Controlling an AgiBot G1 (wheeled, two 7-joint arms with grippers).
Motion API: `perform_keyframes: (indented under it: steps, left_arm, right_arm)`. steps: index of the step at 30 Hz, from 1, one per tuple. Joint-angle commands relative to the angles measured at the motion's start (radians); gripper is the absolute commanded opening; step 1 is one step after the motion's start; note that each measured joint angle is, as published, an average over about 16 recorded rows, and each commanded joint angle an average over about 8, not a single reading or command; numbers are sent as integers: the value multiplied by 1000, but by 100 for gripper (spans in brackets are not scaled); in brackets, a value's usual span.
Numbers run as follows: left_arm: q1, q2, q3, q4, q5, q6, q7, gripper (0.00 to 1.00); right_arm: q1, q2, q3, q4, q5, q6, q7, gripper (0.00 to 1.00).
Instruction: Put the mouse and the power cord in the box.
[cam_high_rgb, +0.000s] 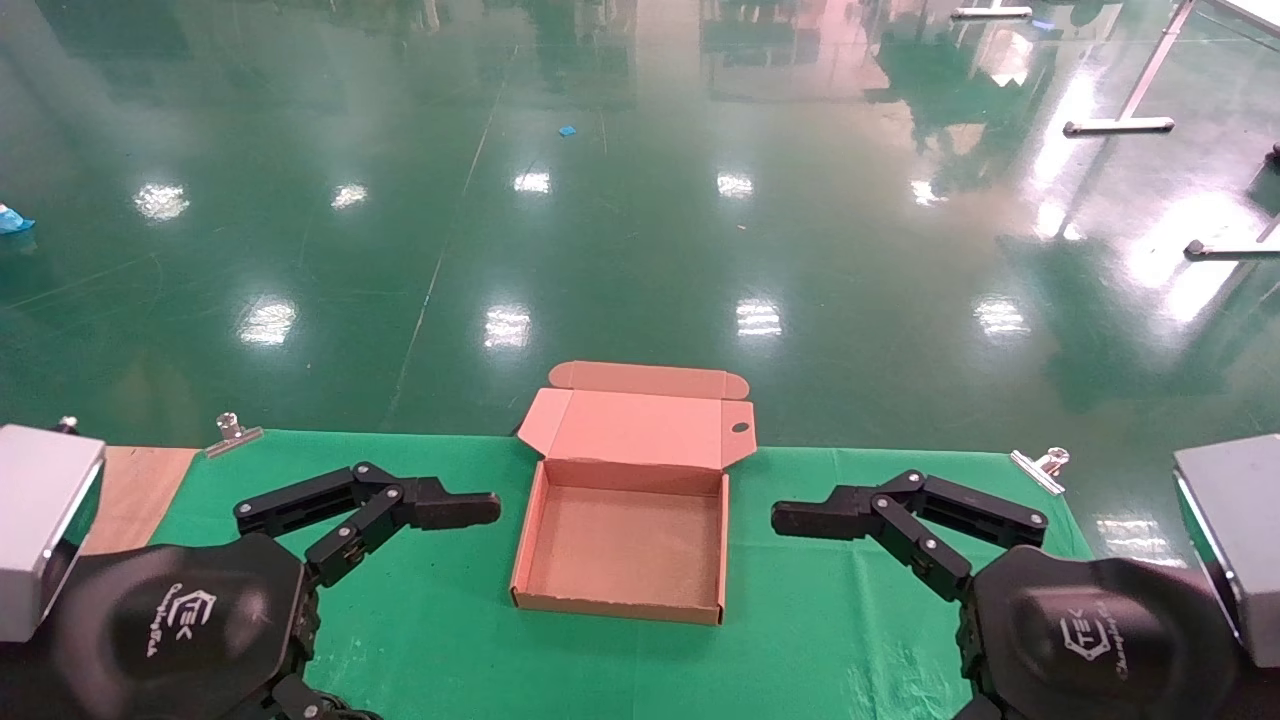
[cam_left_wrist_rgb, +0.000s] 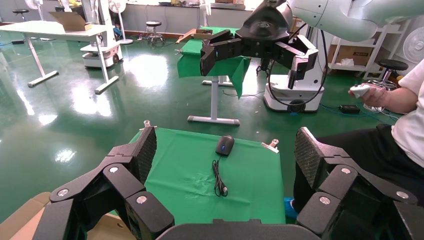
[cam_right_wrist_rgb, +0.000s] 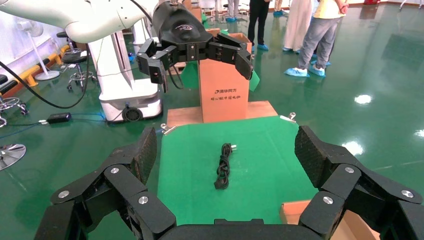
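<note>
Green cloth (cam_high_rgb: 450, 620) — box (cam_high_rgb: 620, 545) open between spread claws.

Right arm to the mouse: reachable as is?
Probably yes. In the left wrist view the mouse lies alone on the green cloth, its thin cable trailing beside it, and the right gripper hangs open above that side. Nothing stands between them. The head view does not show the mouse.
</note>
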Motion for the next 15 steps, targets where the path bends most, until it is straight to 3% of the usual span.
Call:
perform_keyframes:
  steps: [1,15]
  left_arm:
    - [0,0,0,0,0,0,0,100]
    - [0,0,0,-1,0,0,-1,100]
  right_arm:
    - [0,0,0,0,0,0,0,100]
    - [1,-1,-1,-1,-1,1,-1,100]
